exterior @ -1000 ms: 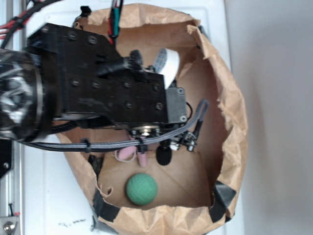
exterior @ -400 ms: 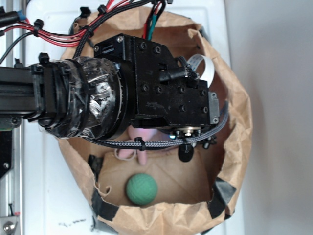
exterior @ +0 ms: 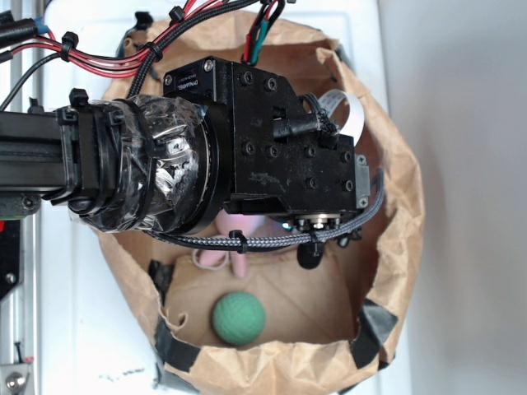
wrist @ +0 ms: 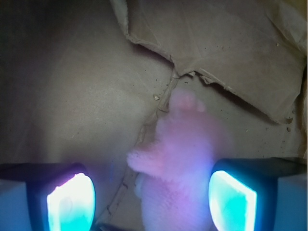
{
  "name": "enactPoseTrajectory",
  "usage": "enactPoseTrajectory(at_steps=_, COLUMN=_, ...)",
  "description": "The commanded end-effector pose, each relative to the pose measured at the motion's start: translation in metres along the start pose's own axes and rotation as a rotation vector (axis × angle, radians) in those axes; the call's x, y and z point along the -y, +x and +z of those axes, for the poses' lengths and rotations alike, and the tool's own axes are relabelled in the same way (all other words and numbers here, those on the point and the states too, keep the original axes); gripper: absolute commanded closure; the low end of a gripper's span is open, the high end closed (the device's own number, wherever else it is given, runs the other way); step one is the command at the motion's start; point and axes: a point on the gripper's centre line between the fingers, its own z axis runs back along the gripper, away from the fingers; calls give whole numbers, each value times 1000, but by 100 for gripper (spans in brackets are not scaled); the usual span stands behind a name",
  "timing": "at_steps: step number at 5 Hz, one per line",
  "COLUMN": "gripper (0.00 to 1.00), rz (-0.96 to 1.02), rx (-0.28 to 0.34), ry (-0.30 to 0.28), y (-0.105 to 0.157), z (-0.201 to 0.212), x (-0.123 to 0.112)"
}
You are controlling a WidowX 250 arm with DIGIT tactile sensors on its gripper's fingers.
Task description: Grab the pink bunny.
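brown paper bag with a crumpled rolled-down rim sits on a white table, its floor creased and seamed. pink bunny lies on the bag floor between the pads, closer to the right-hand one; in the exterior view only a bit of it pokes out from under the black wrist. gripper spread wide, glowing pads either side of the plush, neither clearly touching it, nothing held. green ball well apart near the front rim. bunny looks light, soft and squashy, fuzzy so not slippery, not fragile. best hold is likely across the fat body, not a limb or ear, which would flop and slip out. pads probably need to sink lower before squeezing.
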Motion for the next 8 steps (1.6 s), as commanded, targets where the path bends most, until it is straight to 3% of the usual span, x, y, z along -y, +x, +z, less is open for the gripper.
enactPoseTrajectory(at_steps=1, gripper=0, rz=-2, rx=34, ry=-66, y=24, z=33, x=-10)
enactPoseTrajectory(at_steps=8, gripper=0, rz=-72, rx=32, ry=-2, y=13, z=27, x=-2)
